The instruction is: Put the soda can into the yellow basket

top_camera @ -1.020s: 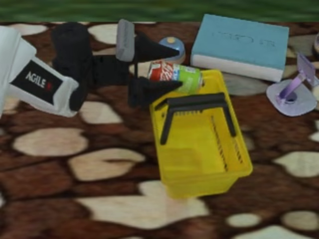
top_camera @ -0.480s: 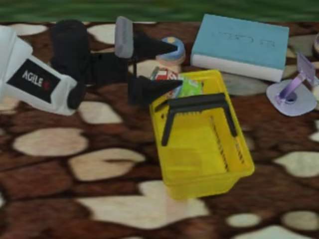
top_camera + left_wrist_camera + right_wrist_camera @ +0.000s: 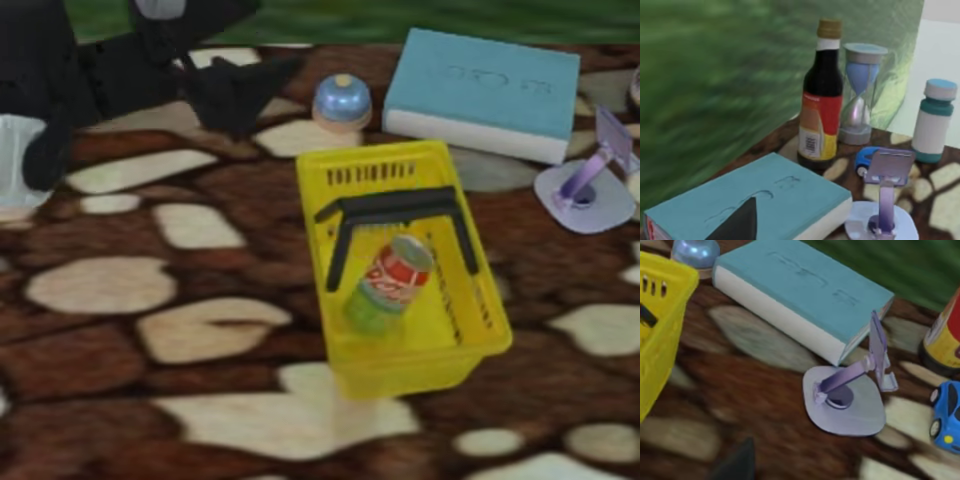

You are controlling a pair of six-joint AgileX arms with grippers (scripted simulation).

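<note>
The soda can, red at its upper half and green at its lower, lies on its side inside the yellow basket, below the dark grey handle. My left gripper is open and holds nothing. It hangs at the back left of the table, well apart from the basket. In the left wrist view one of its dark fingertips shows in front of the teal book. Only a dark sliver of my right gripper shows in the right wrist view, and it is out of the top view.
Behind the basket stand a blue bell and a teal book. A purple phone stand sits at the right. Farther right are a sauce bottle, an hourglass, a white bottle and a blue toy car.
The left gripper let go of the soda can, which dropped from the basket's back rim onto its floor. The left arm then pulled back up and to the left.
</note>
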